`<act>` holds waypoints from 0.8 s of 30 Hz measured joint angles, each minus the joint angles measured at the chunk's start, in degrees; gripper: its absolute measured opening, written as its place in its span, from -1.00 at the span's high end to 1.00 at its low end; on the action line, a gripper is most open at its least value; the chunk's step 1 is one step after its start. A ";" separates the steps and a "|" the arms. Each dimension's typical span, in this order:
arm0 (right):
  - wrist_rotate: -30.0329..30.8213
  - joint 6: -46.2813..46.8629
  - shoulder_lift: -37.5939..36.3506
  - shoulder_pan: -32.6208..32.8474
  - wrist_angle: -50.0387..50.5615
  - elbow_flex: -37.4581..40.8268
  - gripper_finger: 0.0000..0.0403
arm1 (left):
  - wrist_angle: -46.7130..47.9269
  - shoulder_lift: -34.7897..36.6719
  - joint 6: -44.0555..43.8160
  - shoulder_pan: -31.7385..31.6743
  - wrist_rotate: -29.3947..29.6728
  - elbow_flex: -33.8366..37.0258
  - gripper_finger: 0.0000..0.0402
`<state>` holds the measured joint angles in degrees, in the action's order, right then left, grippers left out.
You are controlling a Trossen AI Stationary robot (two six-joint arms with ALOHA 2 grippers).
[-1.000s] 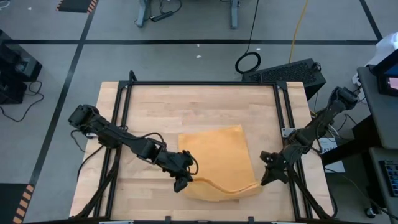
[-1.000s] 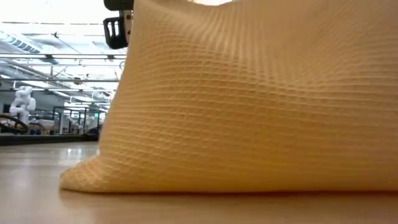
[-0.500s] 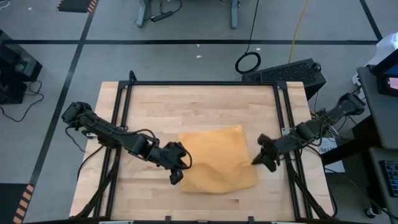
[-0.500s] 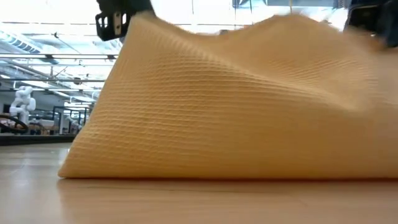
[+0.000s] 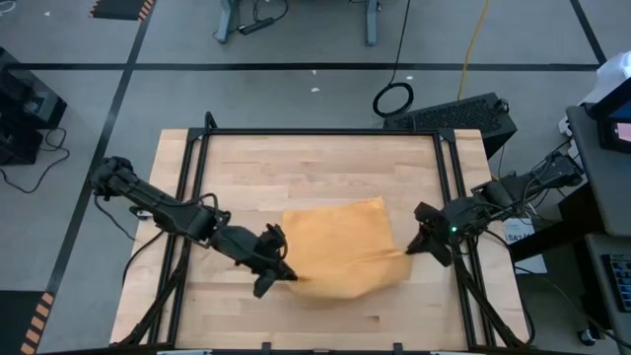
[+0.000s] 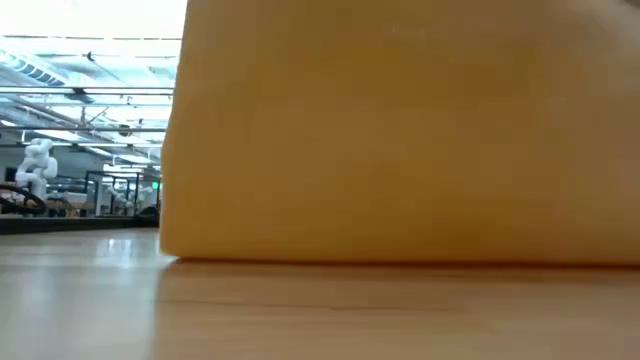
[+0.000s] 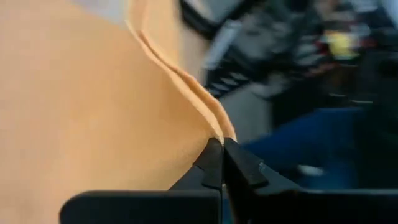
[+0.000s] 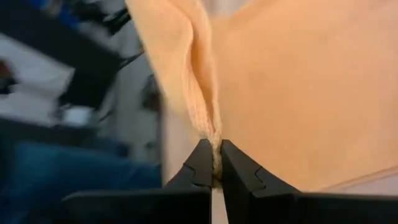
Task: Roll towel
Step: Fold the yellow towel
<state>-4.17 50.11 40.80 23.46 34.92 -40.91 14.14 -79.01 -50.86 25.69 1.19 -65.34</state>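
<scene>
The mustard-yellow towel (image 5: 340, 242) lies in the middle of the wooden table. Its far part rests flat on the wood, and its near edge is raised between my two grippers. My left gripper (image 5: 291, 278) is shut on the near left corner. My right gripper (image 5: 408, 252) is shut on the near right corner. In the low view the towel (image 6: 400, 130) stands like a curtain with its lower fold on the table and hides both grippers. No white tag shows. My left gripper pinches the towel's near left corner (image 7: 214, 132) between its two fingertips, two layers of edge showing side by side. The fingers come slanting down from the table's left. The corner is lifted and the cloth runs away from it toward the right. My right gripper pinches the towel's near right corner (image 8: 213, 140) between its two fingertips, the cloth bunched into a narrow fold there. The fingers come from the table's right, slanting down. The corner is lifted off the table and the cloth spreads out beyond it.
Black frame rails (image 5: 197, 177) run along the table's left, right and far sides. Bare wood (image 5: 315, 163) lies beyond the towel's far edge. A dark box (image 5: 458, 113) and a cable coil (image 5: 394, 99) sit on the floor behind the table.
My right gripper has gone toward the far edge and a little left with its corner. My left gripper has risen and turned. The towel's near edge has been drawn toward the far side, so the cloth looks shorter; its far part has stayed flat.
</scene>
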 joint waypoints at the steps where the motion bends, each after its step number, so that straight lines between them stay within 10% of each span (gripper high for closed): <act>1: 2.58 -1.37 0.05 -0.37 0.42 0.00 0.99 | 2.76 0.11 0.79 -0.02 1.96 0.00 0.98; 9: 17.59 -9.31 4.07 -5.88 6.37 0.00 0.99 | 19.86 -2.63 8.64 -3.42 12.59 0.04 0.98; 24: 17.68 -17.39 17.63 -16.64 5.53 0.02 0.99 | 22.06 -8.02 3.06 -7.52 17.42 0.04 0.98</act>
<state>13.52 32.72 58.43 6.82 40.45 -40.88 36.20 -87.02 -47.79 18.17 18.62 -65.30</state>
